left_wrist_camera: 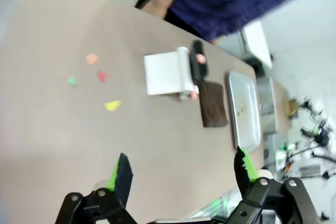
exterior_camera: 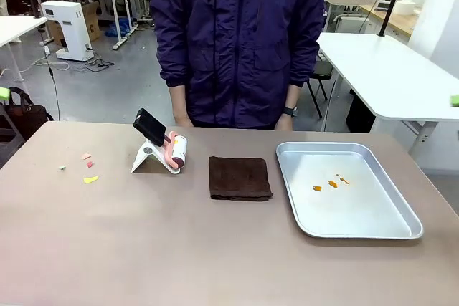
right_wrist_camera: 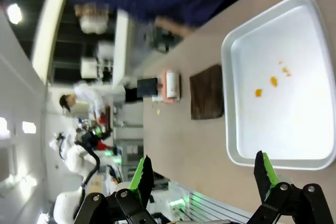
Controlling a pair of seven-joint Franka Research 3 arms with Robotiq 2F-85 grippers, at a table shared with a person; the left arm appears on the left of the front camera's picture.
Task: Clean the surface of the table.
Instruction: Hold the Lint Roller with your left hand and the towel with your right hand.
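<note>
Brownish-taupe and matte, the table [exterior_camera: 215, 263] spans the whole width of the front view, its far edge against a person [exterior_camera: 237, 41] in a dark blue jacket who stands there with both hands low at that edge. On the table's left part lie a few small paper scraps [exterior_camera: 90, 179], yellow, red, pink and a pale greenish one, loosely grouped and well apart from everything else. Right of them stands a white folded stand [exterior_camera: 147, 157] with a white roller [exterior_camera: 178, 151] with pink ends resting on it, a black block tilted above. A dark brown folded cloth [exterior_camera: 240, 177] lies flat near the middle, just beside the roller. Farther right sits a shiny metal tray [exterior_camera: 387, 228], holding a few orange crumbs [exterior_camera: 331, 184] near its centre.

In the left wrist view the left tool [left_wrist_camera: 181, 161] hangs above the table with its green-padded fingers spread wide apart and nothing between them. The right tool [right_wrist_camera: 203, 161] is likewise spread wide and empty, held high and short of the tray.
</note>
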